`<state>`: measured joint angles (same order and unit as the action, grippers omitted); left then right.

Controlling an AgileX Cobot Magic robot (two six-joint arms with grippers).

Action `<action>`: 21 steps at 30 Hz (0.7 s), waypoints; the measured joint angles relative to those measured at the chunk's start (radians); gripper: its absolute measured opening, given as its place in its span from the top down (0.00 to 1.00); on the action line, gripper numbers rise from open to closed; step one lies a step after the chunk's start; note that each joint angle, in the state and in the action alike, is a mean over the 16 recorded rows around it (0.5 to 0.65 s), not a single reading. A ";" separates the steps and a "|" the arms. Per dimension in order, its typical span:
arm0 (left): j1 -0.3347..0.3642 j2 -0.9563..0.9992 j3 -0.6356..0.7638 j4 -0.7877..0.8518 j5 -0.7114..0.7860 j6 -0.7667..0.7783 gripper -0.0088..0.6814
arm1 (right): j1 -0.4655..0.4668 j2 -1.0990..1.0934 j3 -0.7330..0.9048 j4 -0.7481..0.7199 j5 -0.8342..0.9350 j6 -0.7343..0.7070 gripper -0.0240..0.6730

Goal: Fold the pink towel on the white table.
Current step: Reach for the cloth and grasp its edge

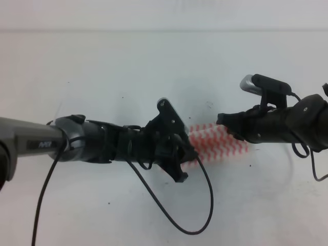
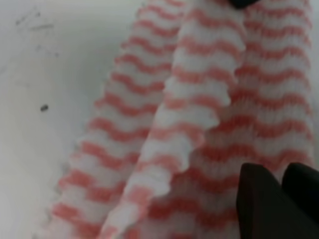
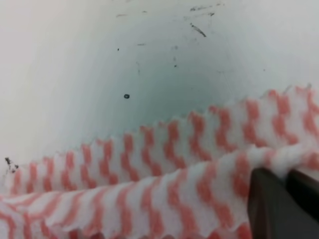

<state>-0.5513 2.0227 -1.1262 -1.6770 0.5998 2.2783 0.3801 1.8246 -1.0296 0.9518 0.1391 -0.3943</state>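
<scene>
Down near the middle of the white table point(image 1: 102, 61), the pink towel point(image 1: 218, 141) lies folded into a fairly flat rectangle between the two arms, its pink-red and white zigzag stripes showing only in the gap the arms leave. From the high view the left gripper point(image 1: 190, 154) reaches in from the left and covers the towel's left end, while the right gripper point(image 1: 221, 122) comes from the right and sits over the towel's upper right part. Through the left wrist camera the towel point(image 2: 199, 124) fills most of the picture, with one scalloped edge folded over a lower layer and a bare strip of table point(image 2: 35, 74) to the left; the left gripper point(image 2: 281, 199) shows as two dark fingers point(image 2: 259, 204) close together at the lower right, resting on the cloth, though whether they pinch it cannot be told. Through the right wrist camera the towel point(image 3: 164, 164) lies in two overlapping layers across the lower half, the table point(image 3: 99, 50) beyond it marked with a few dark specks point(image 3: 126, 96); the right gripper point(image 3: 284, 199) has its dark fingers point(image 3: 266, 209) pressed together on the raised upper edge of the cloth.
</scene>
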 joint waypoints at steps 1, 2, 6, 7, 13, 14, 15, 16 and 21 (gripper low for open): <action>0.000 0.003 0.000 -0.003 -0.002 0.004 0.86 | 0.000 0.001 0.000 0.000 0.000 0.000 0.99; 0.000 0.006 0.000 -0.006 -0.004 0.008 0.86 | 0.000 0.001 0.000 0.002 0.000 0.000 0.99; 0.000 0.013 -0.001 -0.009 -0.012 0.012 0.86 | 0.000 0.001 0.000 0.017 -0.001 0.000 0.97; 0.000 0.015 -0.002 -0.008 -0.014 0.012 0.86 | 0.000 0.000 0.000 0.022 -0.001 0.000 0.95; 0.000 0.019 -0.002 -0.007 -0.020 0.012 0.86 | 0.000 0.002 0.000 0.058 -0.011 0.000 0.86; 0.000 0.020 -0.002 -0.006 -0.021 0.012 0.86 | 0.000 0.002 0.000 0.065 -0.014 0.000 0.84; 0.000 0.020 -0.002 -0.006 -0.021 0.012 0.86 | 0.000 0.001 0.000 0.071 -0.018 0.000 0.82; 0.000 0.020 -0.002 -0.006 -0.021 0.012 0.86 | 0.000 0.002 0.000 0.078 -0.023 0.000 0.80; 0.000 0.019 -0.002 -0.007 -0.021 0.012 0.86 | 0.000 0.001 0.000 0.098 -0.059 0.000 0.71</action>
<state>-0.5513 2.0421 -1.1279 -1.6844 0.5787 2.2906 0.3802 1.8258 -1.0294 1.0503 0.0801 -0.3942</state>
